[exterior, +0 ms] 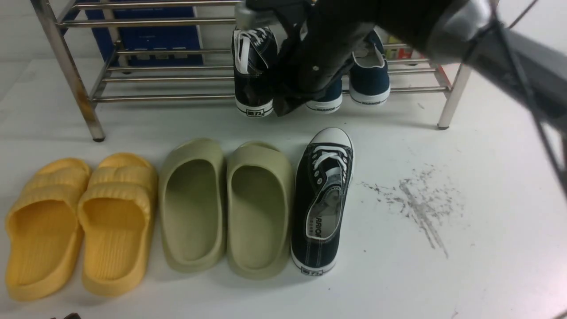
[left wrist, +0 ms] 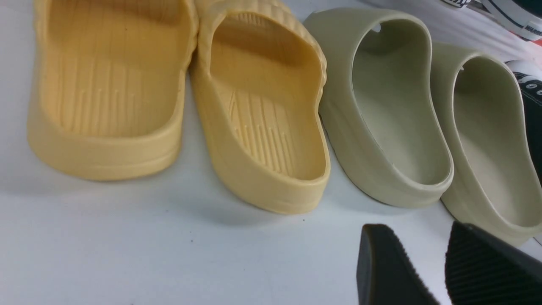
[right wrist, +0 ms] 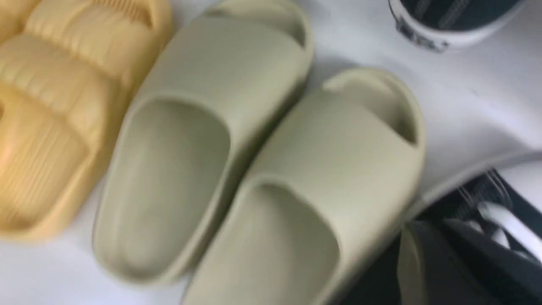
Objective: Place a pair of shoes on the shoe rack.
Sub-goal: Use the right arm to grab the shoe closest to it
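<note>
Task assessed as roughly half complete. One black sneaker [exterior: 253, 75] sits on the lower shelf of the shoe rack [exterior: 177, 79], toe inward, with its heel overhanging the front rod. Just beside it on the same shelf is the navy slip-on pair [exterior: 370, 79]. The other black sneaker [exterior: 322, 208] is not yet on the rack. It lies on the surface [exterior: 443, 274] in front of the rack, toe towards it, with its side against the nearer of the olive slides [exterior: 259, 208]. The right end effector [exterior: 292, 99] hangs at the racked sneaker's heel. The front view shows it only as a dark mass and its wrist view is blurred, so I cannot tell whether it is gripping or released. The left end effector [left wrist: 417, 241] hovers low near the heels of the slides, its fingers spread and empty. Outstanding, in my judgement, is releasing the first shoe if it is held, then collecting the second and placing it alongside. The surface is white and matt, with grey scuff marks [exterior: 418, 206] to the right of the loose sneaker and the yellow slides [exterior: 117, 221] at the far left. Behind the rack are a blue box [exterior: 150, 31] and what appears to be a pale wall [exterior: 17, 31].
</note>
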`<move>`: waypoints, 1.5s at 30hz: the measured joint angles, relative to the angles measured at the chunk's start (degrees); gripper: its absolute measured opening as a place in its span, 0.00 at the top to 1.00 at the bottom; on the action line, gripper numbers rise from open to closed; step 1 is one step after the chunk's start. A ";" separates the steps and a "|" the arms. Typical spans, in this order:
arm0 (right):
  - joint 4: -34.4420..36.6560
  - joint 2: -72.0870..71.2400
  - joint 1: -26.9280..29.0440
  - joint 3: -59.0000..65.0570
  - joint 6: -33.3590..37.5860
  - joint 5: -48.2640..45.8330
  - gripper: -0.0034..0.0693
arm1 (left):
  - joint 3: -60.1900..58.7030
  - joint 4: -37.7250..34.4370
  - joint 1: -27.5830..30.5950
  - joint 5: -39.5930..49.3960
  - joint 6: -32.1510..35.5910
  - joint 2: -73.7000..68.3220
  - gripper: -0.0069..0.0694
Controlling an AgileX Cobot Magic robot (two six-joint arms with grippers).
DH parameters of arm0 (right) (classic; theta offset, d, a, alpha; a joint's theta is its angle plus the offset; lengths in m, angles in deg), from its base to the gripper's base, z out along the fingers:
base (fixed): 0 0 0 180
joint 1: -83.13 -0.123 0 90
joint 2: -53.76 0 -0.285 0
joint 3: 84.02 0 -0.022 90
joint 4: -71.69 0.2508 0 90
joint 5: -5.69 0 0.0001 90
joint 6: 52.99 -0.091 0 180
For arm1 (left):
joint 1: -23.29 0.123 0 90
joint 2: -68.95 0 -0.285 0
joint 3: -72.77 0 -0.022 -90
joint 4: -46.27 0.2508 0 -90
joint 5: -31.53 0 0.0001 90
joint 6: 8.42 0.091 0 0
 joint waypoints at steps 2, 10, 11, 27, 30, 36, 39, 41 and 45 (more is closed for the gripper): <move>-2.84 -6.33 -1.02 7.59 -2.27 0.18 0.84 | 0.00 0.00 0.00 0.00 0.00 0.00 0.60; -11.88 -24.67 -2.35 38.14 -17.11 5.93 0.84 | 0.00 0.00 0.00 0.00 0.00 0.00 0.60; -12.40 -26.71 -2.35 41.67 -19.19 6.01 0.83 | 0.00 0.00 0.00 0.00 0.00 0.00 0.60; -9.59 -32.29 -2.35 53.84 -22.44 10.32 0.80 | 0.00 0.00 0.00 0.00 0.00 0.00 0.60; -8.88 -32.29 -2.35 53.84 -22.44 10.60 0.79 | 0.00 0.00 0.00 0.00 0.00 0.00 0.60; -8.18 -32.29 -2.35 53.84 -23.20 10.60 0.77 | 0.00 0.00 0.00 0.00 0.00 0.00 0.60; -7.55 -32.29 -2.35 53.84 -23.91 10.60 0.75 | 0.00 0.00 0.00 0.00 0.00 0.00 0.60; -7.50 -32.29 -2.47 53.84 -24.24 10.60 0.73 | 0.00 0.00 0.00 0.00 0.00 0.00 0.60; -7.50 -32.23 -4.31 53.84 -25.36 10.75 0.61 | 0.00 0.00 0.00 0.00 0.00 0.00 0.60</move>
